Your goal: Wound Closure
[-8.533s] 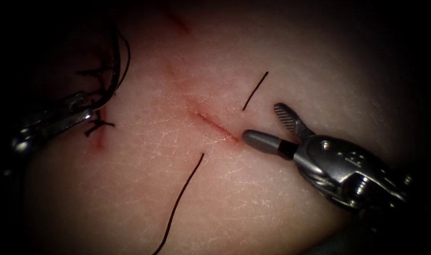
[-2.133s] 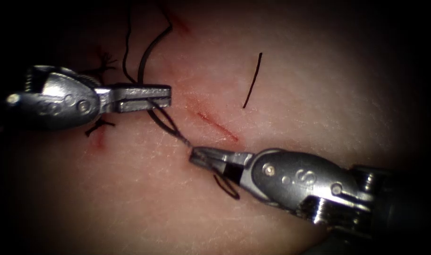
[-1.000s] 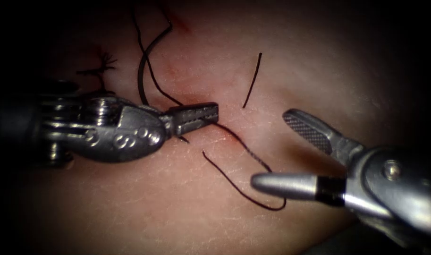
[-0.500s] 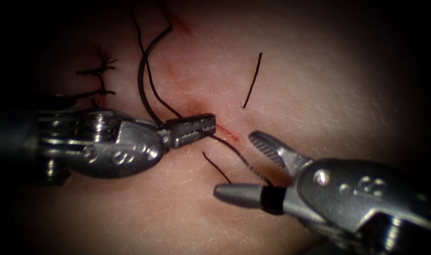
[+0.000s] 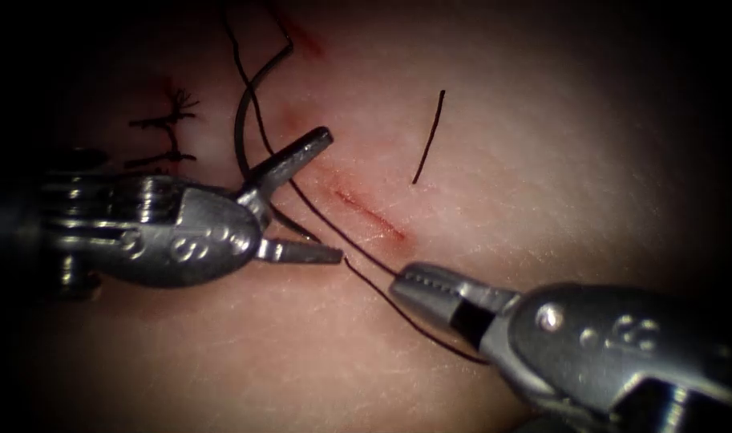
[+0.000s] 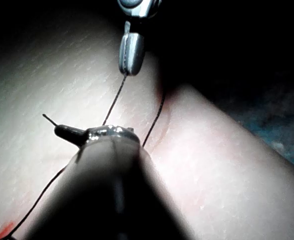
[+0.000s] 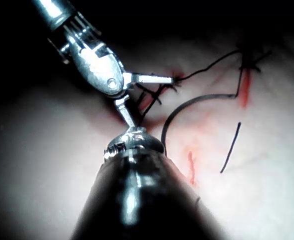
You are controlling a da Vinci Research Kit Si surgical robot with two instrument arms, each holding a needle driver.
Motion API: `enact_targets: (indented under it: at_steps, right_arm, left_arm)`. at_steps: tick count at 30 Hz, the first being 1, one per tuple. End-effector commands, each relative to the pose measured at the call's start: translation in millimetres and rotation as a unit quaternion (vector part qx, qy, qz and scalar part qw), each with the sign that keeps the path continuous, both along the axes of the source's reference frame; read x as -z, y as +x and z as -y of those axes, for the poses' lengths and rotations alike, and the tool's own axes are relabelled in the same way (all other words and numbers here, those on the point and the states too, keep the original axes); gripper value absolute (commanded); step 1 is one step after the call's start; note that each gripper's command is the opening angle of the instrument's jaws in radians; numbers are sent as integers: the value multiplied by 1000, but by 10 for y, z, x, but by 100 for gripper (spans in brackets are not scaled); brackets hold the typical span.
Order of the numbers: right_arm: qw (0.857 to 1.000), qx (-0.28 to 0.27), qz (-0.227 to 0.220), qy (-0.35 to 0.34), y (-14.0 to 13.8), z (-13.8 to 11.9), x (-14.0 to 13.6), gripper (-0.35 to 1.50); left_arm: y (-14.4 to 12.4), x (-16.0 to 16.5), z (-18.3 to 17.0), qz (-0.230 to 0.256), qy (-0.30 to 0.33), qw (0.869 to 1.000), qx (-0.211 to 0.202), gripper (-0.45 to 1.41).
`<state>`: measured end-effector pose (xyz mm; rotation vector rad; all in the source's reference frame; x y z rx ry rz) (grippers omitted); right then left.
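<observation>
The tissue point(image 5: 542, 144) carries a short red cut point(image 5: 370, 212) at its middle. The right claw point(image 5: 406, 282) is clamped on the thread point(image 5: 357, 252) just below the cut. The left claw point(image 5: 329, 196) gapes wide, holding nothing. The curved needle point(image 5: 241, 120) lies loose on the tissue, left of the cut. A cut end of thread point(image 5: 430, 136) lies right of it.

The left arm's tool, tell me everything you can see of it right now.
The left arm's silver metal needle driver comes in from the endoscope view's left, over the pale tissue left of the red cut. Its two slim jaws stand wide open, one angled up, one level, holding nothing. The dark thread runs between them towards the right arm's tool, whose jaws are shut on it. The dark curved needle lies on the tissue behind the upper jaw.
</observation>
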<state>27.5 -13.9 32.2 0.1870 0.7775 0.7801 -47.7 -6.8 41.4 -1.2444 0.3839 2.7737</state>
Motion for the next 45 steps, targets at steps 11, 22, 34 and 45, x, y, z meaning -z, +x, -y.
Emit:
enact_targets:
  at_steps: [11,22,34,45]
  right_arm:
    - [1000,-8,-9,-8,-14,3,6,-35]
    - [1000,-6,-23,-12,-7,2,7,-35]
    - [999,-13,-26,-17,-8,-1,4,-35]
    - [991,-11,-129,-15,-9,-10,7,135]
  left_arm:
    - [12,-14,-21,-6,0,1000,4,113]
    - [7,-43,-28,-23,-57,997,-38,85]
    - [23,-23,-22,2,-115,990,-77,-45]
    - [57,-6,-33,1,-107,991,-78,-45]
